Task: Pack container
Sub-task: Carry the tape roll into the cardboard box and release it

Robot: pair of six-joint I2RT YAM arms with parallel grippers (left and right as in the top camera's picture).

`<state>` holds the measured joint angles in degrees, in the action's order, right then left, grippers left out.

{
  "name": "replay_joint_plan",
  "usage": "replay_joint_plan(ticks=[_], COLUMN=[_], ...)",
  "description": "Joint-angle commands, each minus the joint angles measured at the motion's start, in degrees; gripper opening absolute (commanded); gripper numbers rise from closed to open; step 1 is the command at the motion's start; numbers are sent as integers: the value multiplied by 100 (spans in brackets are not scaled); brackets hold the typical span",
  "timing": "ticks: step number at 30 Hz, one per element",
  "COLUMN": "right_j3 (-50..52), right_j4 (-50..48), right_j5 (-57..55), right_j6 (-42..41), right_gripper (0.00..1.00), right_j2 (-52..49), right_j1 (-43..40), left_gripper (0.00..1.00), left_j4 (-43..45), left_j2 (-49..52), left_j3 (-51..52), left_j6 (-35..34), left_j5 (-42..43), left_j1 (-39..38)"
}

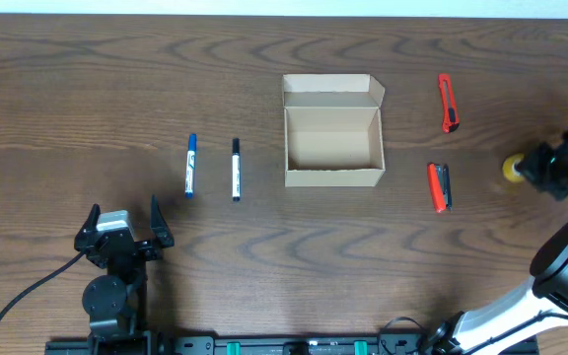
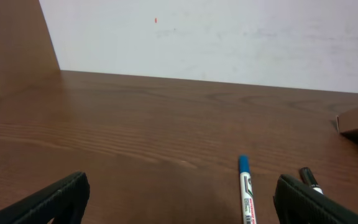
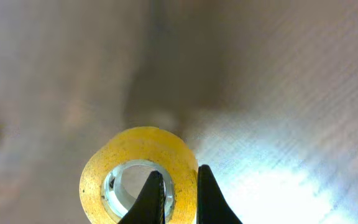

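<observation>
The container (image 1: 332, 134), a plain tan cardboard box, sits near the middle of the desk (image 1: 87, 79) with its flap lid folded open along the far edge and its inside bare cardboard. To its left lie a blue marker (image 1: 190, 166) and a black marker (image 1: 236, 170), side by side, roughly parallel and a little apart, both well clear of the box. To its right lie a red cutter (image 1: 448, 104) level with the far end of the box and a stapler (image 1: 440, 187), red and black, nearer the front edge. Neither touches the box. Farther right, near the edge of the desk, is a yellow tape roll (image 3: 138, 180). The right hand (image 3: 179, 190) is closed on it: in the right wrist view one finger (image 3: 156, 198) reaches down inside the roll's hole and the other stands outside, with the roll's wall pinched between them. Whether the roll is lifted off the wood cannot be told. The left hand (image 1: 124, 212) sits at the near left of the desk, its two fingers spread wide with nothing between them. From its own camera the blue marker lies just ahead on the wood, the black marker beside it, and one corner of the box shows at the right edge.
</observation>
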<state>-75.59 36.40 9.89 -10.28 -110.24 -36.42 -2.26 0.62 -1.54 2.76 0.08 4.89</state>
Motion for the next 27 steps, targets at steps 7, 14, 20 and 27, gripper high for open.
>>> replay_joint_plan(ticks=[7, 14, 20, 27], right_j3=[-3036, -4520, -4470, -3886], right_j4=[1567, 2511, 2806, 2909], right_j5=[1622, 1244, 1067, 649], right_j6=[188, 756, 881, 887], right_gripper=[1, 1, 2, 1], right_j2=[26, 26, 17, 7], right_j1=[992, 2634, 3746, 4730], left_gripper=[95, 95, 95, 95], left_j4=[-210, -210, -210, -212], left_j2=[-37, -37, -37, -37], left_j3=[127, 127, 127, 127], left_j6=[-61, -61, -61, -61], left_j5=[-26, -26, -26, -26], left_j1=[35, 35, 35, 35])
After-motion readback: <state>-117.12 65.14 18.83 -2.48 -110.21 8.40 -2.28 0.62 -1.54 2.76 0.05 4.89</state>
